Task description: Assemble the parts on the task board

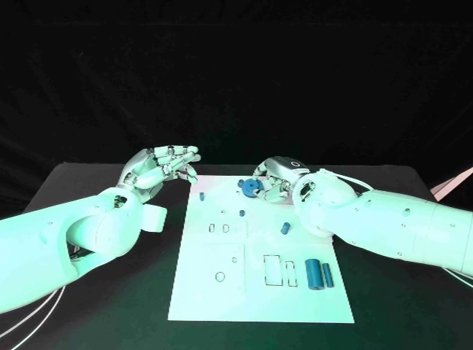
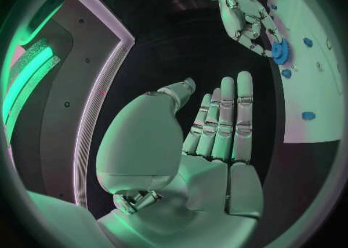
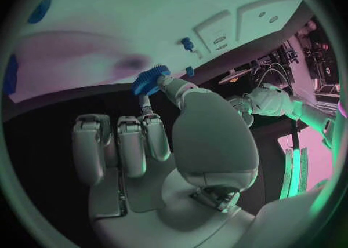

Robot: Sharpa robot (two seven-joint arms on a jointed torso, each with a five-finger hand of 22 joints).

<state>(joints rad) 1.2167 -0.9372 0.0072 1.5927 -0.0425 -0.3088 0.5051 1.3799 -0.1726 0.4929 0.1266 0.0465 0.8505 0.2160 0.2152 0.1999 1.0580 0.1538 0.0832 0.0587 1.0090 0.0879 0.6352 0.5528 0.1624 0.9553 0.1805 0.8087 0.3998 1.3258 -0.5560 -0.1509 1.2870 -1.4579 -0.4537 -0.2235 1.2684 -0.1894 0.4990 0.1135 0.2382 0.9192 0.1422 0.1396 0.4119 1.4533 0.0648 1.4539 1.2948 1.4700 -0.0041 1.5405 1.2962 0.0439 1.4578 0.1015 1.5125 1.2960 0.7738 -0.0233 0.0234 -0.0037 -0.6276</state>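
Right hand (image 1: pixel 279 177) pinches a blue gear (image 1: pixel 250 187) in its fingers at the task board's (image 1: pixel 260 299) far edge, while the left hand (image 1: pixel 160 168) hovers beside it, fingers apart and holding nothing.

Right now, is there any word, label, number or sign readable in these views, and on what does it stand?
None can be read.
task board: outlined shapes, no lettering.
blue gear, pinched by the right hand: no marking.
left hand: no label.
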